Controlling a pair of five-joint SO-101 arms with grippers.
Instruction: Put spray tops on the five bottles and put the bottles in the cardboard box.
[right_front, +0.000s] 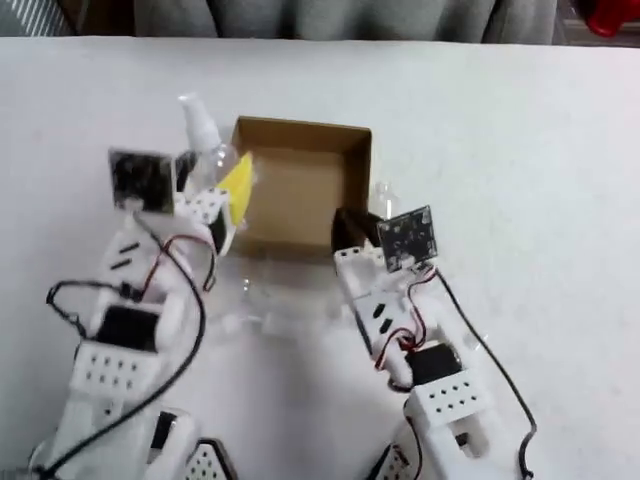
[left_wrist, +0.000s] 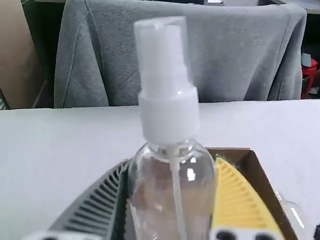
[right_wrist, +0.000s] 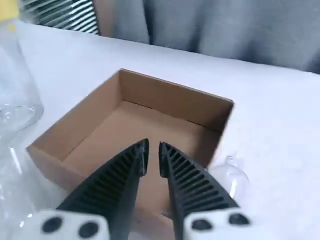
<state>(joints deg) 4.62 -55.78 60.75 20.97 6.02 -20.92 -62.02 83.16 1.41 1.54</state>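
Currently one bottle (left_wrist: 170, 200), spray top (left_wrist: 165, 95) seated, stands clamped in the left jaws just beside the cardboard box (right_front: 300, 130). Box floor shows bare: none packed yet, I judge. Another bottle (right_wrist: 230, 175) lies on the table (right_front: 520, 120) beside the box, apparently uncapped. Right jaws, nearly together, hold nothing above the box's near wall.

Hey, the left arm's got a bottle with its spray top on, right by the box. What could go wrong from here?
1. The left gripper holds the bottle at the cardboard box's left wall, not clearly over its floor; released here, it may catch the rim and tip outside.
2. The right gripper hangs nearly shut over the box's near side, so the arms might collide as the bottle goes in.
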